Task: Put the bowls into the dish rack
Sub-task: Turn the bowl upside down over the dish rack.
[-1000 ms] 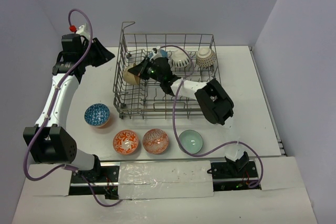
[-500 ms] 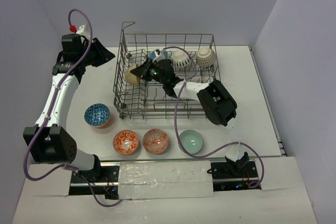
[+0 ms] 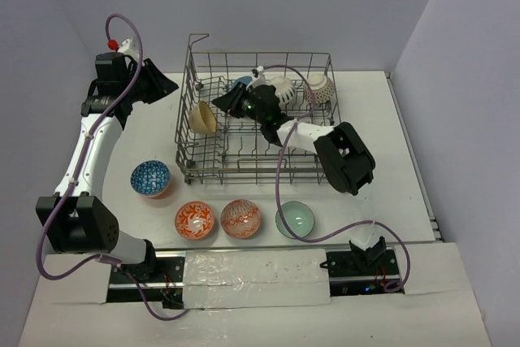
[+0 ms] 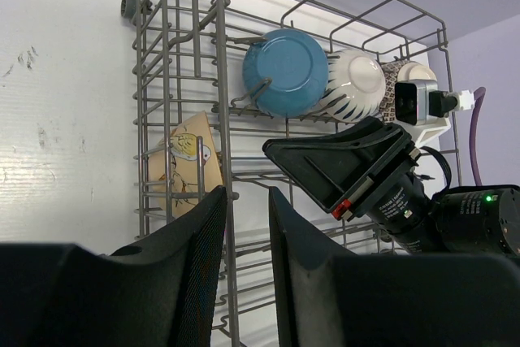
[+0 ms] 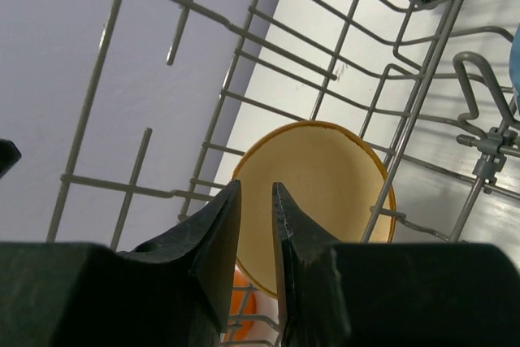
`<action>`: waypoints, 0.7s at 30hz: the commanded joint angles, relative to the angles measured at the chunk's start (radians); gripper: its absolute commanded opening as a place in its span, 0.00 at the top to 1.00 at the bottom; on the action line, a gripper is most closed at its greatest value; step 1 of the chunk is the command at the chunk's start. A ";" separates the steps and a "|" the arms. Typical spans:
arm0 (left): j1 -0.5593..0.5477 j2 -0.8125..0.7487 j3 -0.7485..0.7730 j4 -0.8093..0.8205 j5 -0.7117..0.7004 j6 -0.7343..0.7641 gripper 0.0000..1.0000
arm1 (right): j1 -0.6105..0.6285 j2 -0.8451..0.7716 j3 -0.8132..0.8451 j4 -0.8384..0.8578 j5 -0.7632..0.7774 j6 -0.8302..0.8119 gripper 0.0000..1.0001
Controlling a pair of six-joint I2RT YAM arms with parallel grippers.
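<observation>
The grey wire dish rack (image 3: 258,55) stands mid-table. A tan bowl (image 3: 204,117) rests on edge at its left side, and it takes up the middle of the right wrist view (image 5: 325,184). At the back of the rack stand a teal-blue bowl (image 3: 240,84), a white striped bowl (image 3: 282,89) and a brown patterned bowl (image 3: 318,87). My right gripper (image 3: 223,102) hovers inside the rack just right of the tan bowl, open by a narrow gap (image 5: 257,193) with nothing in it. My left gripper (image 3: 166,85) waits outside the rack's left wall, open and empty (image 4: 248,201).
On the table in front of the rack lie a blue-white patterned bowl (image 3: 150,177), two orange-red patterned bowls (image 3: 195,219) (image 3: 241,218) and a pale green bowl (image 3: 295,219). The right arm's cable loops down past the green bowl.
The right gripper opened and let go of the tan bowl, then drew back to the right. The bowl stays on edge in the rack. The left arm has not moved.
</observation>
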 commanded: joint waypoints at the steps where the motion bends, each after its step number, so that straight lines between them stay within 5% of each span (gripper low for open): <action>1: 0.005 0.001 -0.011 0.049 0.021 -0.004 0.67 | 0.000 -0.057 0.034 -0.003 -0.018 -0.036 0.70; 21: 0.005 0.002 -0.008 0.045 0.019 -0.001 0.67 | 0.026 0.057 0.239 -0.153 -0.139 -0.072 0.71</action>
